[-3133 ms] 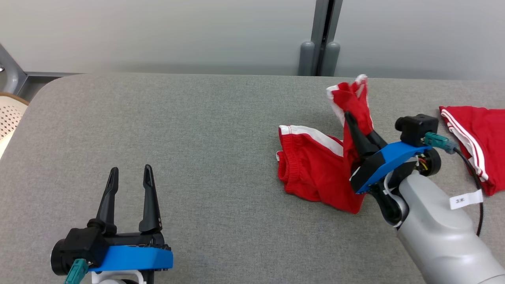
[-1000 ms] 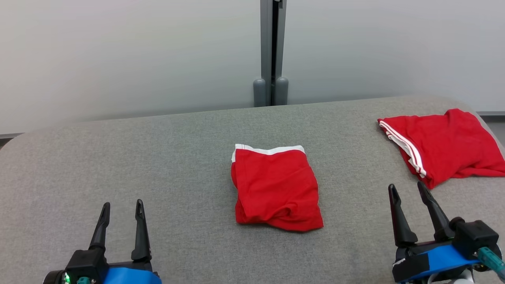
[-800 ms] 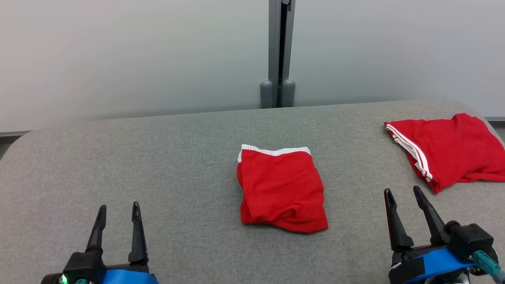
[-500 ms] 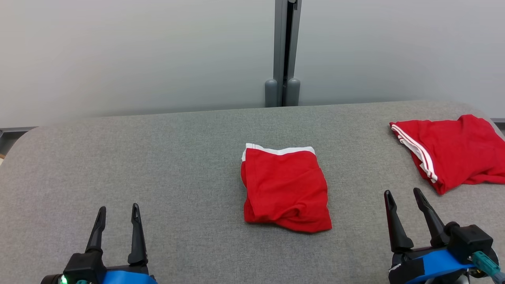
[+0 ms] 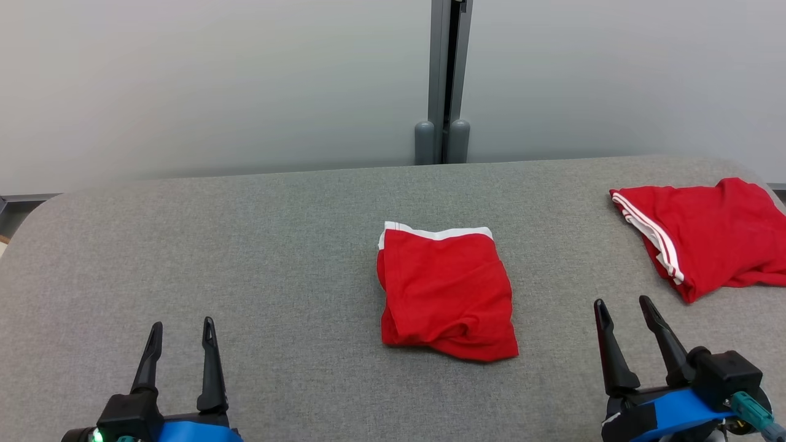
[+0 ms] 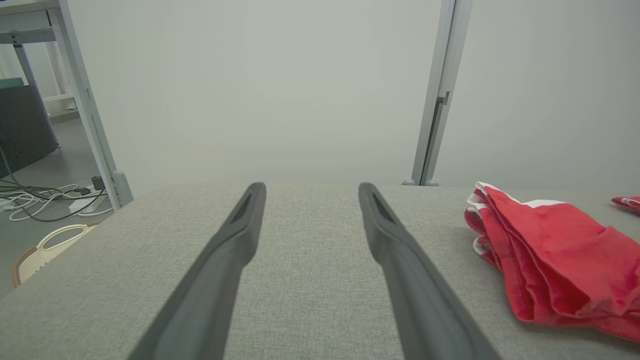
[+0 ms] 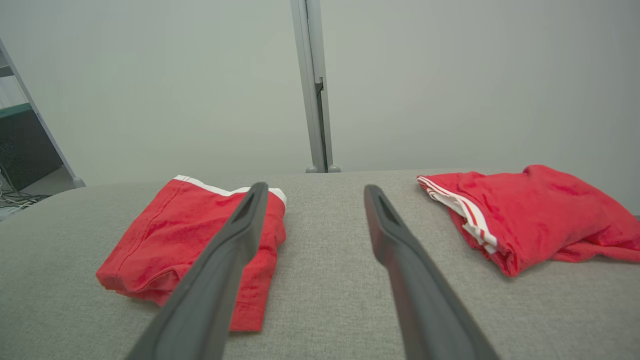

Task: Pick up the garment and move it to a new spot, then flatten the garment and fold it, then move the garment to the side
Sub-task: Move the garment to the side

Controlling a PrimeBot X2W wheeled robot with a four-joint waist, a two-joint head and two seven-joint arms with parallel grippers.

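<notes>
Garment (image 5: 447, 293): red shorts with a white waistband, folded into a rough square and bunched along the near edge. It lies flat on the grey table (image 5: 245, 258), ahead of and between the two sets of jaws, touching neither. Left gripper (image 5: 182, 323) and right gripper (image 5: 621, 301): fingers spread, holding nothing, with the garment right of the former and left of the latter. Left wrist view adds the stacked fold layers along the garment's side, plus floor cables (image 6: 45, 197); right wrist view adds a second red garment (image 7: 525, 215), white-striped, right of its jaws.
</notes>
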